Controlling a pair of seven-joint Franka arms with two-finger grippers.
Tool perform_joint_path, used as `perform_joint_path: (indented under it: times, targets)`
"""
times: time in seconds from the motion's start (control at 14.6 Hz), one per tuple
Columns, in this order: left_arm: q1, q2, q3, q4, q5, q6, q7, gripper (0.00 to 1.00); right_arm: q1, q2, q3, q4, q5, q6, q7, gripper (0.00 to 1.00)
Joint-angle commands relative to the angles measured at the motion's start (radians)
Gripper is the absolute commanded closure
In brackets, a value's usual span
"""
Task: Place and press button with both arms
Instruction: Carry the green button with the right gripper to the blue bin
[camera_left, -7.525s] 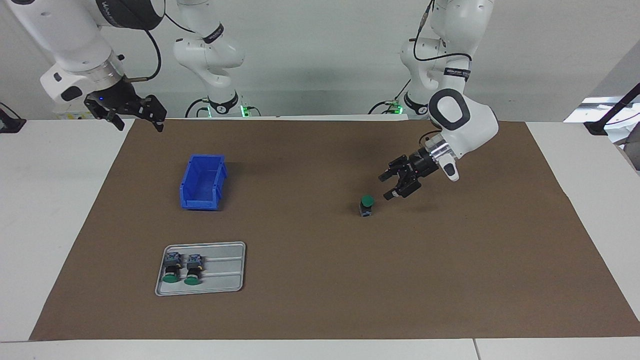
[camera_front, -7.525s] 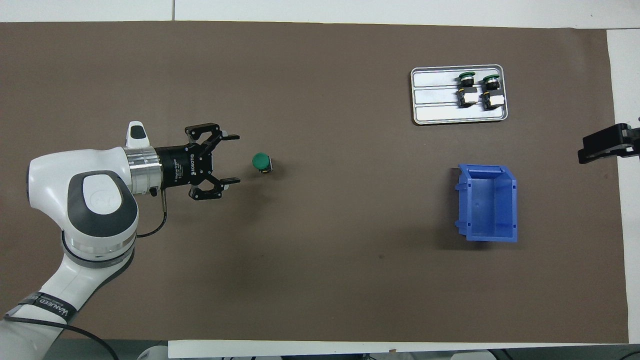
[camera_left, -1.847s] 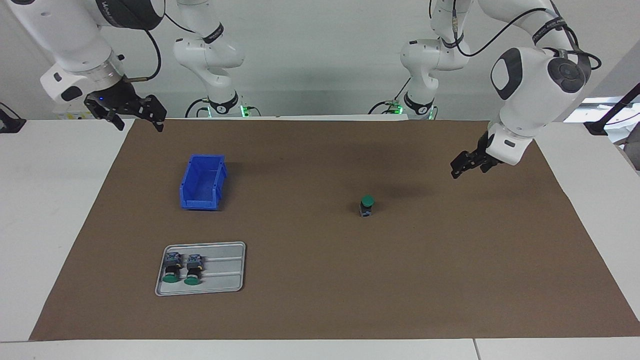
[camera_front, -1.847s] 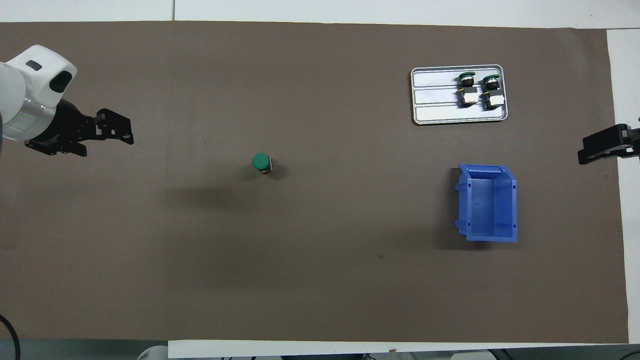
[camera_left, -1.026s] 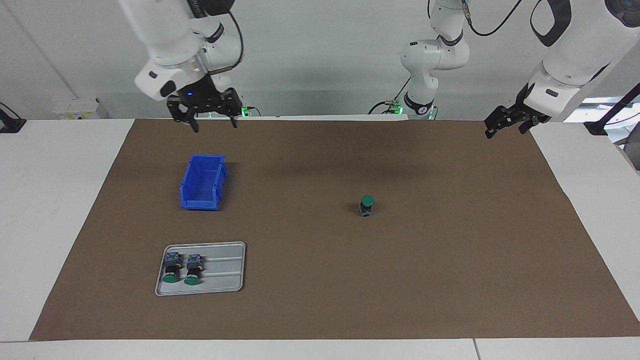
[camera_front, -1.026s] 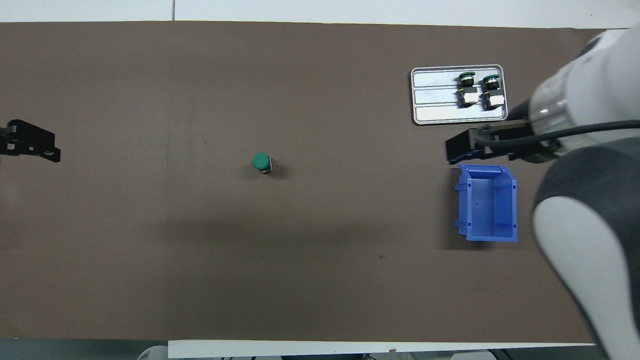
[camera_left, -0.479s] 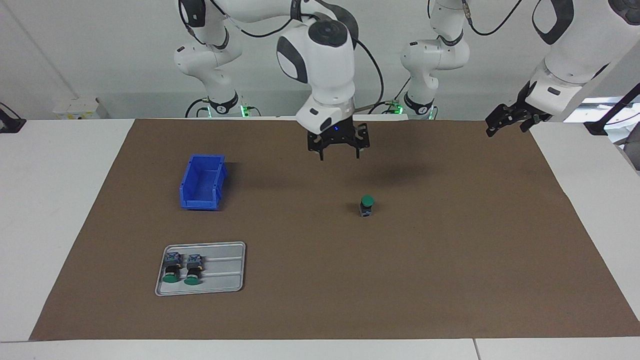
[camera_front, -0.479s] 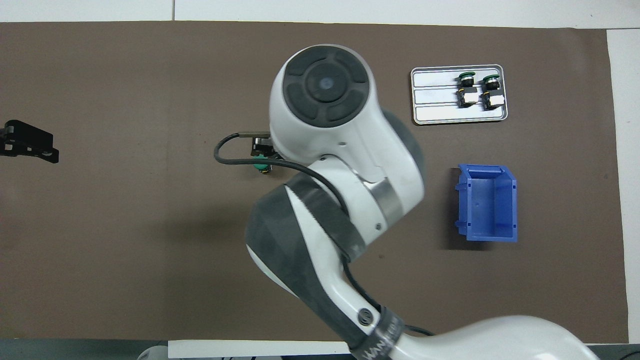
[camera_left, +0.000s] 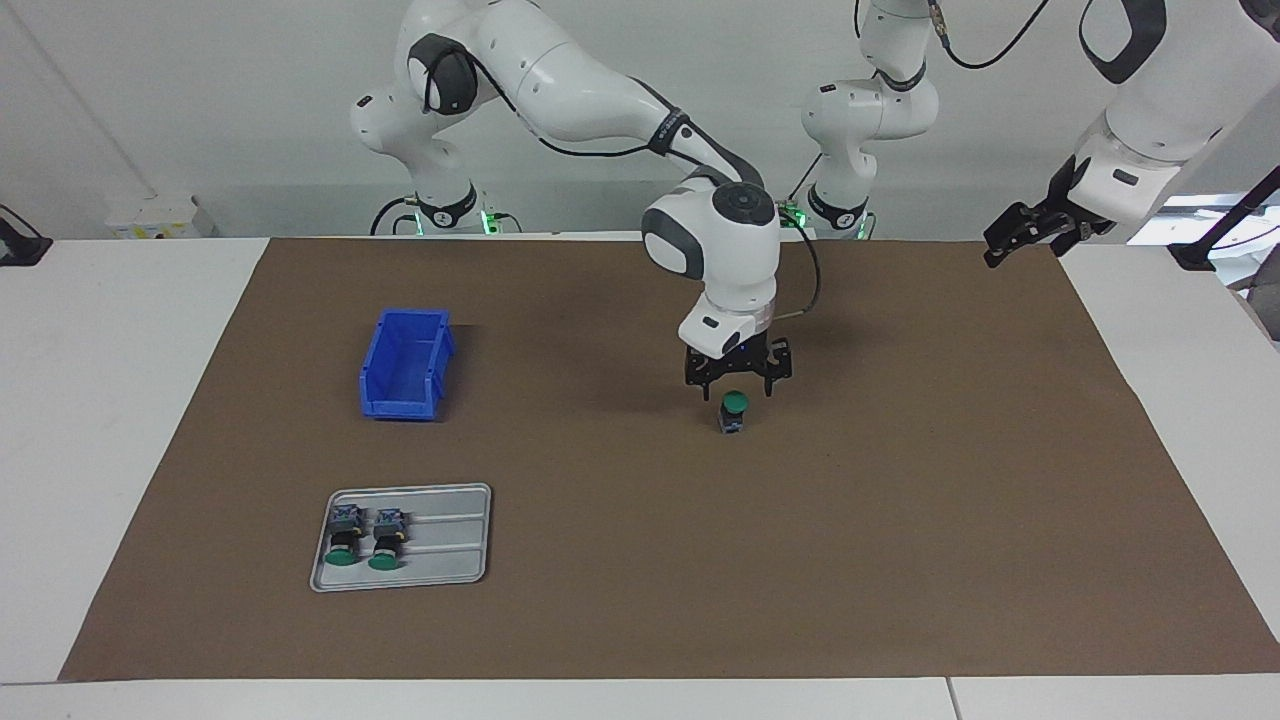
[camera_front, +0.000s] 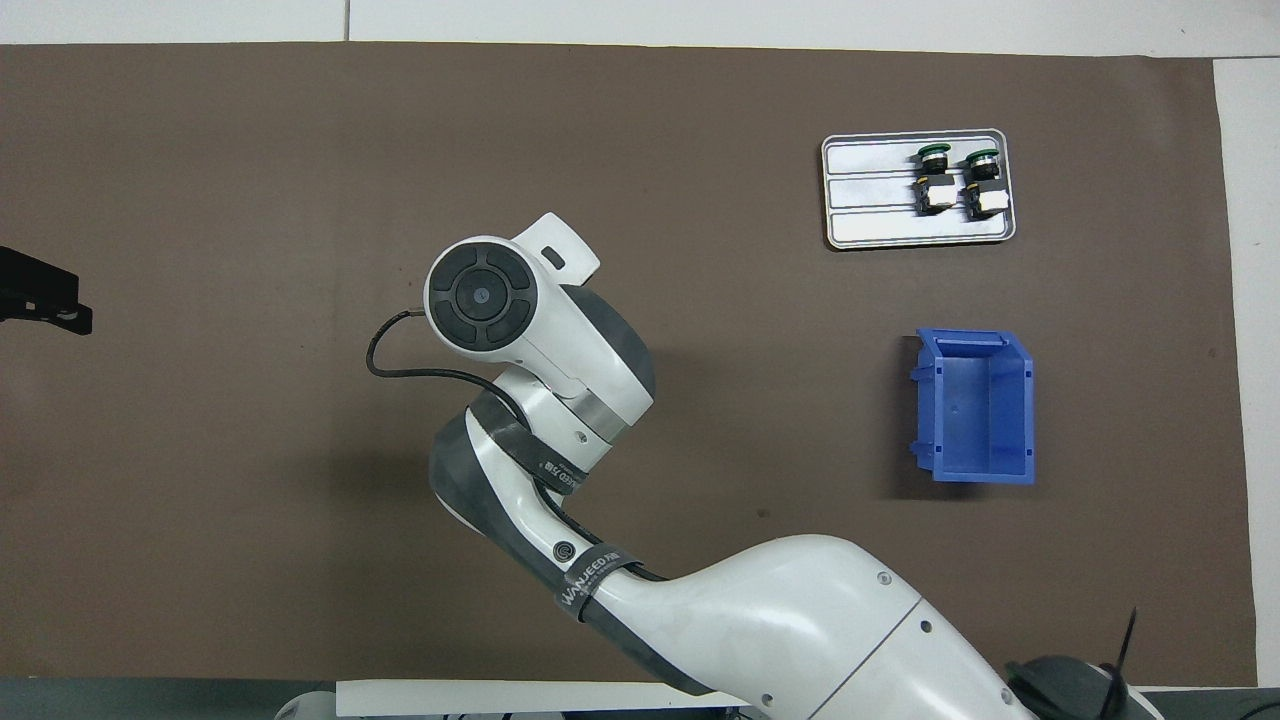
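A: Since the earlier frame the right end effector (camera_left: 737, 381) has swung in from over the right arm's end of the counter and come down. It now hangs directly above the button (camera_left: 734, 411), fingers spread and empty. The left end effector (camera_left: 1032, 233) has pulled away and waits, released too, over the mat's edge at the left arm's end.

B: And the button itself?

A: Upright on the brown mat (camera_left: 900, 520), green cap up, just below the right end effector's fingertips, not touching as far as I can tell (from overhead the wrist hides it completely).

B: What could go wrong from here?

A: My guess is the press. With the fingers spread, they could pass down either side of the cap and press nothing. An off-centre touch on such a narrow body could also tip it over, since nothing braces it.

B: Containers?

A: The blue bin (camera_left: 405, 364) is well off toward the right arm's end from the right end effector, and it looks empty. The grey tray (camera_left: 445, 535), farther from the robots than the bin, holds the two other buttons (camera_left: 362, 537) lying on their sides, side by side.
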Motion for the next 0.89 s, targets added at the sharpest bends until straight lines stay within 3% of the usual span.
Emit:
perform_joint_path:
  times: [0.0,0.21,0.27,0.34,0.62,0.82]
  targets:
    - [0.092,-0.005,-0.089,0.012,0.02,-0.021,0.025,0.0,0.005,0.005,0.001,-0.068,-0.026,0.098,-0.014,0.01]
    - [0.089,-0.002,-0.094,0.008,0.021,-0.022,0.022,0.0,0.006,0.024,0.005,-0.071,-0.029,0.099,-0.021,0.01]
    - [0.091,-0.002,-0.094,0.01,0.021,-0.013,0.023,0.0,0.006,0.027,0.005,-0.071,-0.031,0.101,-0.024,0.08]
    - [0.091,0.002,-0.094,0.019,0.021,-0.016,0.025,0.0,0.006,0.027,0.005,-0.071,-0.028,0.098,-0.03,0.19]
    - [0.094,0.01,-0.09,0.028,0.014,-0.013,0.026,0.01,0.003,0.027,0.007,-0.062,-0.02,0.082,-0.047,0.97]
    - [0.097,0.031,-0.088,0.057,0.02,-0.009,0.026,0.01,-0.012,-0.014,0.004,-0.022,-0.031,-0.038,-0.048,1.0]
